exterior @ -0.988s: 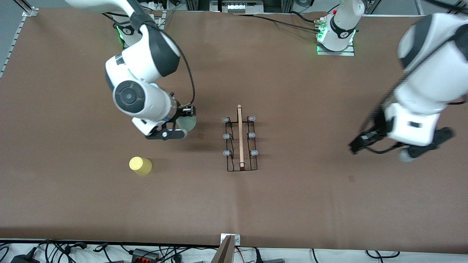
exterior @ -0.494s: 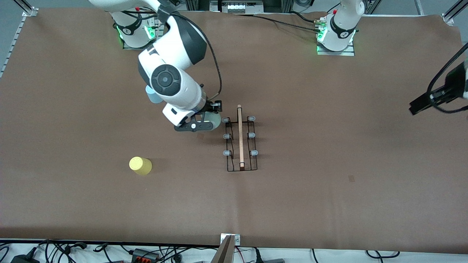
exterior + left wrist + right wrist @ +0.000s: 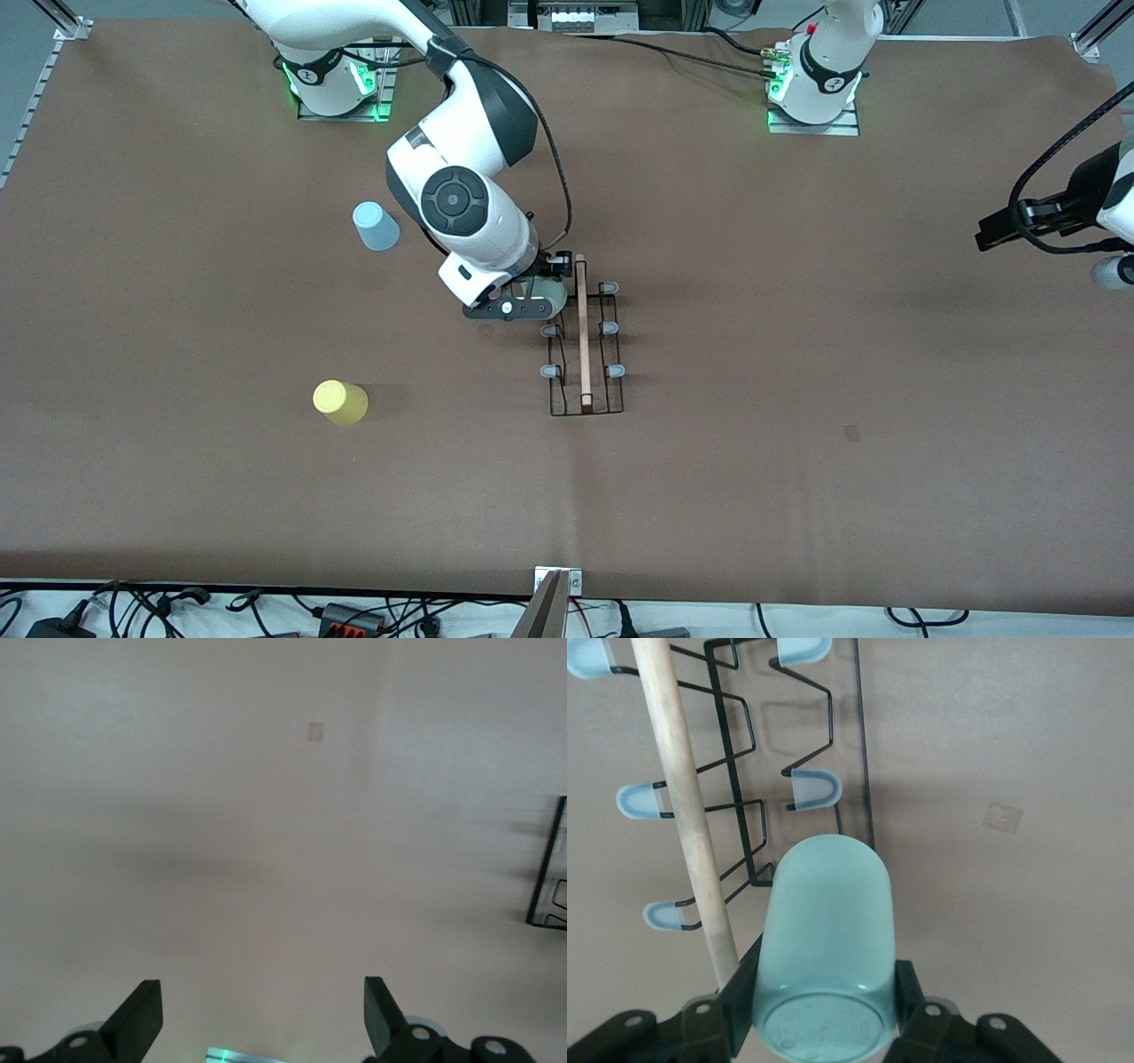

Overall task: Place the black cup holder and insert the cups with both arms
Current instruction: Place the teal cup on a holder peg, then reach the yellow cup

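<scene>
A brown table (image 3: 797, 443) fills the scene, with two white robot arms based along its upper edge. The right arm (image 3: 461, 190) reaches out over the middle of the table, and the right gripper (image 3: 532, 301) hangs over the end of the black cup holder (image 3: 583, 341) that lies farthest from the front camera, its fingers (image 3: 908, 992) clamped on the sides of the pale mint green cup (image 3: 824, 948), which sits above the rack's peg there, on the side toward the right arm's end. The left arm (image 3: 1112, 190) waits at its own end of the table, with the left gripper (image 3: 261, 1023) over bare tabletop, its fingers spread apart and empty. The cup holder stands upright near the table's centre, its wooden rod handle (image 3: 582, 332) running along its length between two rows of grey-capped pegs. The light blue cup (image 3: 376, 226) and the yellow cup (image 3: 339, 401) stand separately toward the right arm's end, the yellow one nearer the front camera.
</scene>
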You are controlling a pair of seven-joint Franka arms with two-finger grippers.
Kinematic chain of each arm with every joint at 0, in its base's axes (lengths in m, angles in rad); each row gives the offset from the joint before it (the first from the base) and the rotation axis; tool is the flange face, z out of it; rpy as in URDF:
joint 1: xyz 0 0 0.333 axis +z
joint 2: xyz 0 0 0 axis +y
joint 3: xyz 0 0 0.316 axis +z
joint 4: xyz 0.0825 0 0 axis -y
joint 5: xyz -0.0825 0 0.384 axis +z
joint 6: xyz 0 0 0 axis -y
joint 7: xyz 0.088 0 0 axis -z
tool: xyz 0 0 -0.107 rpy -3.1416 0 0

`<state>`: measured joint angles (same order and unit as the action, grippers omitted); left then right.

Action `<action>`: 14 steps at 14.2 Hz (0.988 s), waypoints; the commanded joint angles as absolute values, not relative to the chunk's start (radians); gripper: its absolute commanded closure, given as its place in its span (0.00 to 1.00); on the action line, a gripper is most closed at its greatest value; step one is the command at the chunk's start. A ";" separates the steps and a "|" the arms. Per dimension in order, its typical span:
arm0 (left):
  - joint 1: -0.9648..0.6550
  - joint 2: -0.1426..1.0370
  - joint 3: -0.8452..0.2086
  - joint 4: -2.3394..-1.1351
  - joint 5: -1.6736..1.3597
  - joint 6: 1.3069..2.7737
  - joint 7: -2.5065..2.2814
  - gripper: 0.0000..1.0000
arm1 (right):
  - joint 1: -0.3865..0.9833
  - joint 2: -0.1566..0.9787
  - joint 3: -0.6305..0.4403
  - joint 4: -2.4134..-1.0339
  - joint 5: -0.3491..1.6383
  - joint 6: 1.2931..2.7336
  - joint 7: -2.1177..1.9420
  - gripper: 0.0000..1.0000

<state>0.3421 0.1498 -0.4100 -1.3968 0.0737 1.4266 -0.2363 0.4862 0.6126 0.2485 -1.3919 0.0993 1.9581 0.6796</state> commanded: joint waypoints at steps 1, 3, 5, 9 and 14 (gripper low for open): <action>0.368 -0.067 -0.419 -1.682 -0.032 1.572 -0.206 0.00 | 0.488 0.643 0.249 -1.361 0.103 1.957 0.696 0.76; 0.373 -0.074 -0.413 -1.698 -0.081 1.572 -0.201 0.00 | 0.488 0.658 0.249 -1.361 0.103 1.971 0.698 0.65; 0.373 -0.081 -0.410 -1.681 -0.075 1.551 -0.128 0.00 | 0.488 0.661 0.249 -1.359 0.103 1.980 0.721 0.00; 0.373 -0.094 -0.407 -1.674 -0.077 1.529 -0.117 0.00 | 0.466 0.631 0.238 -1.318 0.101 1.939 0.765 0.00; 0.388 -0.068 -0.402 -1.669 -0.071 1.542 -0.112 0.00 | 0.229 0.606 0.209 -1.318 0.007 1.896 0.746 0.00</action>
<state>0.3712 -0.0670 -0.4054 -1.6594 -0.0507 1.5321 -0.1420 0.3232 0.6058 0.1993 -1.3177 0.0595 1.9151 0.7555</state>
